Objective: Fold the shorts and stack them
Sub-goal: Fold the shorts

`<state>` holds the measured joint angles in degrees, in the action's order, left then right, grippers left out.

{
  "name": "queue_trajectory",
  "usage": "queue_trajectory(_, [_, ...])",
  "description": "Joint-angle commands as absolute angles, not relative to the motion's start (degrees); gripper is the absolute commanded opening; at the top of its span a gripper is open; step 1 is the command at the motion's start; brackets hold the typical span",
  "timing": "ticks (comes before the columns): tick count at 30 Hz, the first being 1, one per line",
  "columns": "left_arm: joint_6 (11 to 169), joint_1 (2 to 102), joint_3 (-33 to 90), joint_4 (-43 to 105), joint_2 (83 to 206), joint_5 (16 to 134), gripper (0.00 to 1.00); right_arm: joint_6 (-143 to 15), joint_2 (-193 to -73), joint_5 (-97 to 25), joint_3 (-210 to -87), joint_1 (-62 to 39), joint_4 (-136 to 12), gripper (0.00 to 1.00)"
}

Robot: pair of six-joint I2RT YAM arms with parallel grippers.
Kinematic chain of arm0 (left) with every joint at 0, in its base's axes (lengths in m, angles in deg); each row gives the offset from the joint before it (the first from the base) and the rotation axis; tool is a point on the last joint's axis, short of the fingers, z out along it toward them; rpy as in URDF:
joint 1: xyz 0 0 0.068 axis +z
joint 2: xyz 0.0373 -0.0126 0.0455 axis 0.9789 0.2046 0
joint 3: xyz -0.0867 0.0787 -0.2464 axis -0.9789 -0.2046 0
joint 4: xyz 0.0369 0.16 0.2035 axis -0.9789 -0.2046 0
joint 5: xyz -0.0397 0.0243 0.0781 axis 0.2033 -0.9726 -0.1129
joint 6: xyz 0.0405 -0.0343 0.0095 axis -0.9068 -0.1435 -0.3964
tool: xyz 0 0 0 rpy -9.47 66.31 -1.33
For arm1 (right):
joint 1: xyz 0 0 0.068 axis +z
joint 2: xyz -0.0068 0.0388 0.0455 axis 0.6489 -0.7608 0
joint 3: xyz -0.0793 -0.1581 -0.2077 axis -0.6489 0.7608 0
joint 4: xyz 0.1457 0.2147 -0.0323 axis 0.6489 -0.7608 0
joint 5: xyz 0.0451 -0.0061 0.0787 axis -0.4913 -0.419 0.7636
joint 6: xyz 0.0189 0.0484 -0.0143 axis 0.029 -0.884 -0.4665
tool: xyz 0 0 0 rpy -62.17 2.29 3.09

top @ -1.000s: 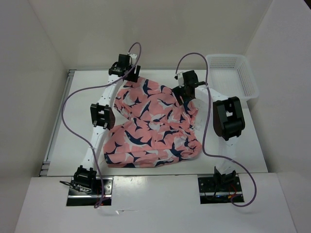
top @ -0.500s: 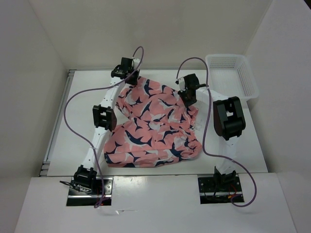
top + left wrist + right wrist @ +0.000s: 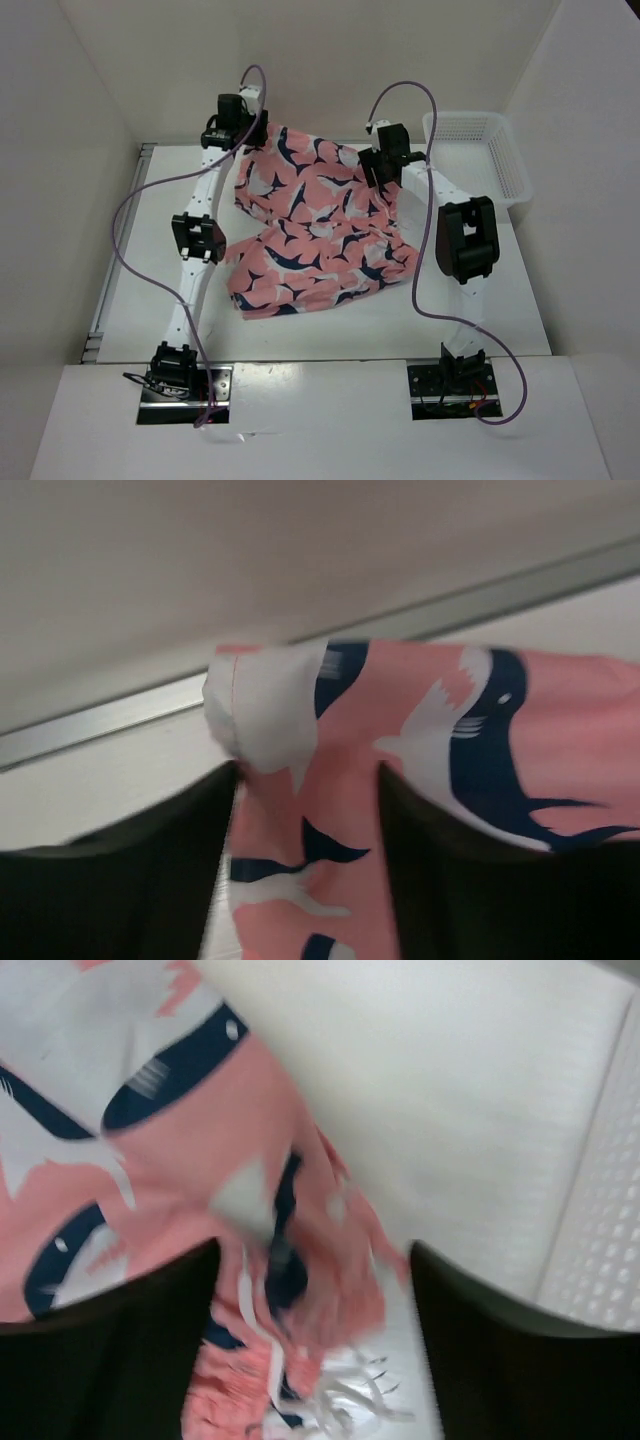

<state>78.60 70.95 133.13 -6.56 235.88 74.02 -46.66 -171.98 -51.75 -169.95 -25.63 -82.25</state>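
In the top view the fingertips of both grippers are hard to see, because the dark wrist bodies and the cloth cover them. The right wrist picture is blurred, and both wrist pictures cut the fingers off at the lower edge. The right gripper hides some of the far right part of the shorts.

The basket stands at the far right corner of the table. In the right wrist view only a strip of its mesh wall shows. The shorts are wholly outside it, left of it.

The shorts lie in the middle of the table. Their far edge is raised between the two grippers and their near part rests crumpled on the surface. The left gripper has just let go of the far left corner. In its wrist view the cloth passes between the two dark fingers and a hemmed corner stands up above them. The right gripper has just let go of the far right part (near the waistband, as it seems). In its own view bunched cloth sits between the fingers, with white strings hanging just below. Both grippers are opening.
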Motion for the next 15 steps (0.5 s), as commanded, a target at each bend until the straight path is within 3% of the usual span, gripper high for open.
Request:
queue_trajectory(1, [78.81,70.47,135.79,-5.76,230.05,72.47,0.75,-47.86,-174.49,-53.94,-173.2,-25.09,-79.54,0.9])
queue_trajectory(2, [78.81,70.46,135.79,-7.6,230.05,71.6,0.95,-47.86,-174.49,-53.94,-173.2,-25.08,-79.54,0.98])
queue_trajectory(3, [78.81,69.85,135.79,-8.23,230.05,70.89,1.0,-47.86,-173.45,-53.94,-173.2,-25.08,-79.54,1.0])
queue_trajectory(7, [78.81,71.59,135.79,-13.75,224.79,70.87,0.99,-46.21,-166.95,-55.16,-168.74,-25.08,-79.54,1.0])
queue_trajectory(8, [78.81,72.47,135.79,-15.95,223.39,72.19,0.95,-45.5,-165.02,-55.17,-167.33,-25.08,-80.06,1.0])
queue_trajectory(10, [78.81,74.41,135.79,-25.08,218.83,75.44,0.76,-43.48,-158.17,-53.86,-161.99,-25.08,-82.16,1.0])
queue_trajectory(14, [78.81,77.75,135.79,-45.72,214.06,78.64,0.57,-38.03,-148.23,-43.84,-150.64,-25.08,-89.11,0.95])
queue_trajectory(15, [78.81,77.76,129.52,-45.76,208.05,77.49,0.53,-35.76,-146.91,-42.61,-148.35,-25.08,-90.86,0.93])
